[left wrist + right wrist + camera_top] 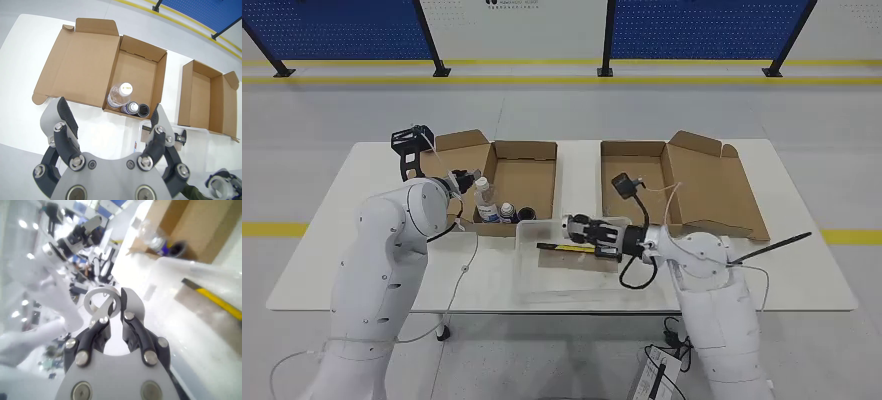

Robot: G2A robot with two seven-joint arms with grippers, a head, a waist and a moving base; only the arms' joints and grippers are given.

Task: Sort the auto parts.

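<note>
- Metal ring (100, 291) is pinched by its rim in the right hand (118, 300), whose fingers are closed onto it, over the clear bin (189, 264) on the worktop (312, 260).
- Left hand (109, 106) is spread wide and holds nothing, above the near edge of the left box (136, 66).
- The near corner of the left box holds a clear bottle (119, 96), a spray can (131, 107) and a black cylinder (143, 110).
- The cap print and blue labels are too small to read.
- Yellow-and-black bar (213, 298) lies in the bin, cut off at the frame edge.
</note>
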